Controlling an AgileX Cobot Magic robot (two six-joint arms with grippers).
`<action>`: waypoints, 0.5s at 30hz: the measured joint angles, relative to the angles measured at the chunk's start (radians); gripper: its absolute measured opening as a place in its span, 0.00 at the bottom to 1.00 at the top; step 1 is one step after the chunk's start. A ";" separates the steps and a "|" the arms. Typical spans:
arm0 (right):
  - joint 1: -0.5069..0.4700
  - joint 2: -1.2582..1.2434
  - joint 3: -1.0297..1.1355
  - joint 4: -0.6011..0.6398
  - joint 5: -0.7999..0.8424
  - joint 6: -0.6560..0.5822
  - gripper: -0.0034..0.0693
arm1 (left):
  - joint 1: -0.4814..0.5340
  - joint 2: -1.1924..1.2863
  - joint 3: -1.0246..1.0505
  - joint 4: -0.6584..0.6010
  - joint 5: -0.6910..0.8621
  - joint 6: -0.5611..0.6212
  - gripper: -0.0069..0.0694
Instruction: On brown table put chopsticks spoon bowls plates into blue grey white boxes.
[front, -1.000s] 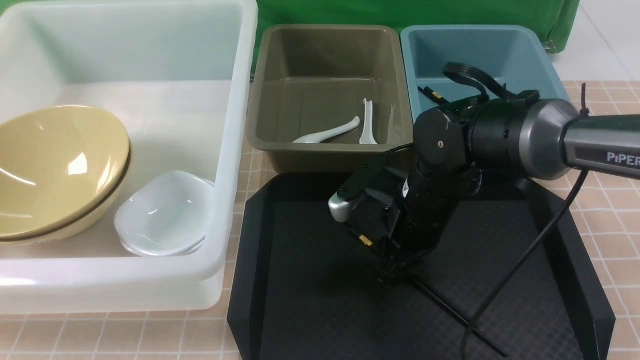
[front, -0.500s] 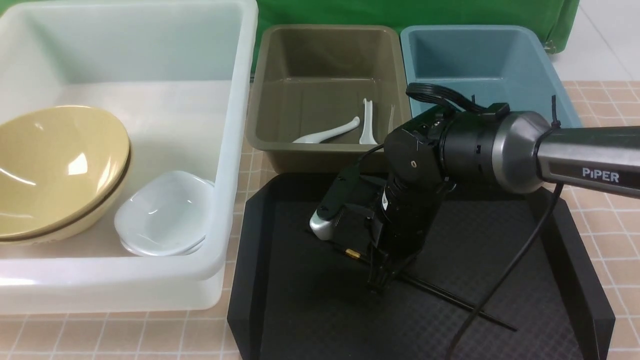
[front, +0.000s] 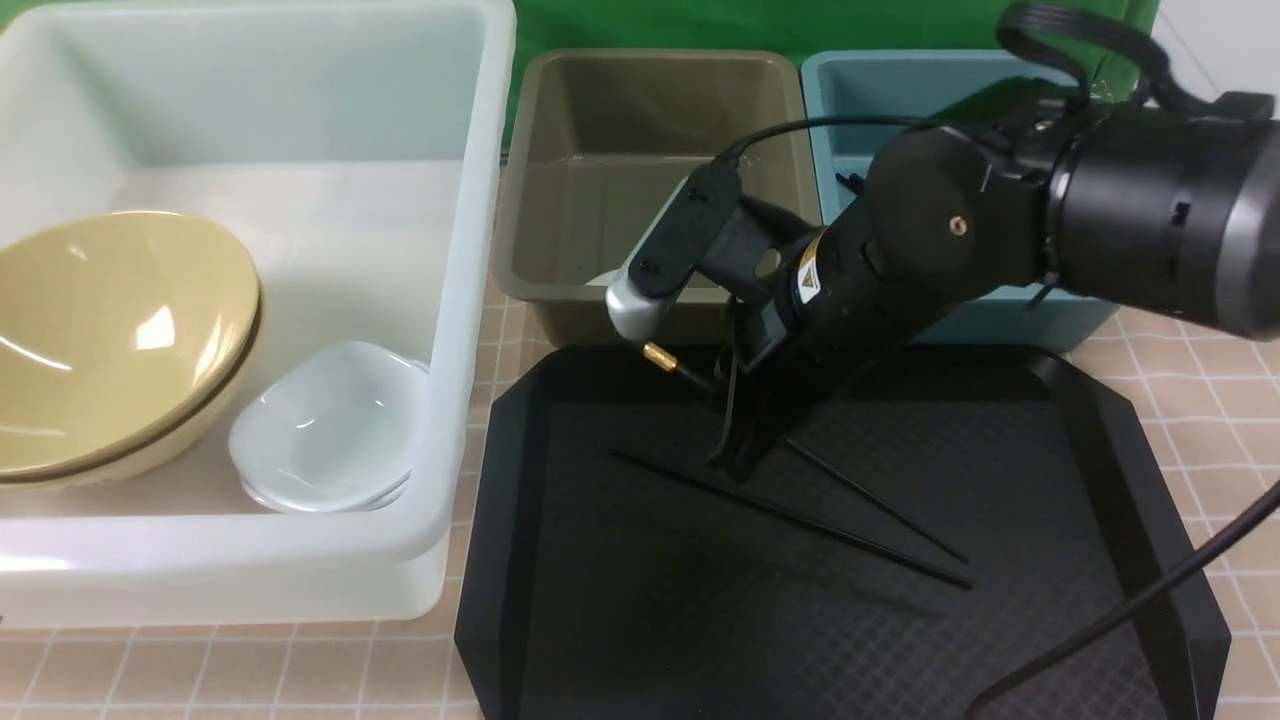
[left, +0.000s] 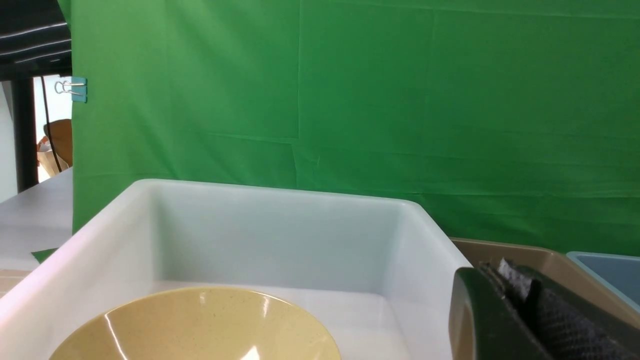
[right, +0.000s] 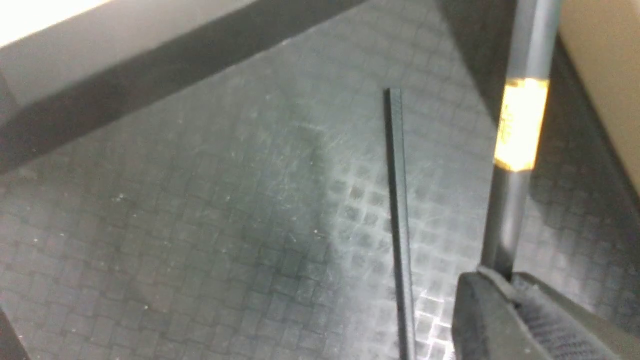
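My right gripper (front: 735, 458) is shut on one black chopstick (front: 880, 505). It holds the stick tilted above the black tray, gold band (front: 658, 357) uppermost. The right wrist view shows the same stick (right: 520, 125) pinched in the gripper (right: 505, 277). A second chopstick (front: 790, 520) lies flat on the tray, also seen from the wrist (right: 398, 225). The yellow bowls (front: 120, 330) and white plates (front: 325, 425) rest in the white box (front: 470, 300). My right arm hides the spoon. My left gripper (left: 492, 265) is shut and empty beside the white box (left: 280, 200).
The black tray (front: 500, 520) sits on the brown table (front: 1200, 430) in front of the grey box (front: 560, 300) and the blue box (front: 830, 70). Dark stick ends (front: 850, 185) show inside the blue box. The right arm's cable (front: 1150, 600) trails over the tray's right side.
The right gripper has shut on a chopstick and lifted it off the tray, rising and moving back toward the grey and blue boxes. The other chopstick now lies uncovered on the tray.
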 joint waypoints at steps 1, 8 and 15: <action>-0.002 -0.012 0.000 -0.001 0.001 0.000 0.13 | 0.000 0.000 0.000 0.000 0.000 0.000 0.08; -0.109 -0.104 -0.066 -0.021 -0.175 0.000 0.13 | 0.000 0.000 0.000 0.000 0.000 0.000 0.08; -0.259 -0.042 -0.083 -0.025 -0.655 0.036 0.14 | 0.000 0.000 0.000 0.000 0.000 0.000 0.08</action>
